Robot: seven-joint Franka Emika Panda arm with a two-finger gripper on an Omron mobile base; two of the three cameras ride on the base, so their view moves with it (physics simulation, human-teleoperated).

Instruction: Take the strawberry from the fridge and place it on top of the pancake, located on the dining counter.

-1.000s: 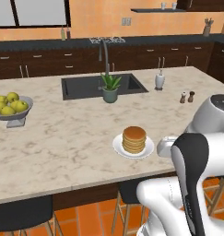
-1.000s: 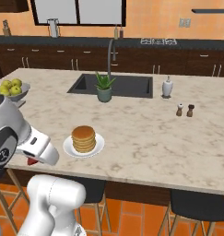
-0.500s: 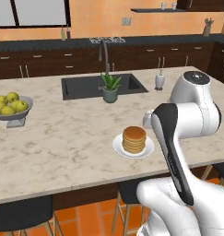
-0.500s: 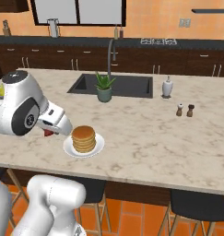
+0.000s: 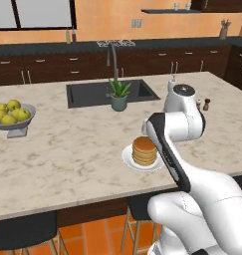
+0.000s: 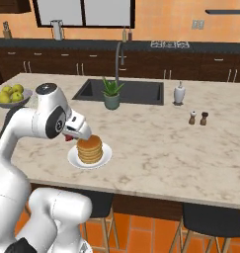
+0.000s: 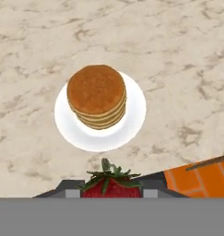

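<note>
In the last second the arm has swung in over the counter (image 6: 156, 148), so the gripper (image 6: 71, 136) now hangs beside the pancake (image 6: 89, 147), pinching the strawberry (image 7: 111, 185). It looks 1 short move from the drop.

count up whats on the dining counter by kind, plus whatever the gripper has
fruit bowl: 1
potted plant: 1
white bottle: 1
shakers: 2
plate with pancake stack: 1
strawberry in the gripper: 1
Total: 7
</note>
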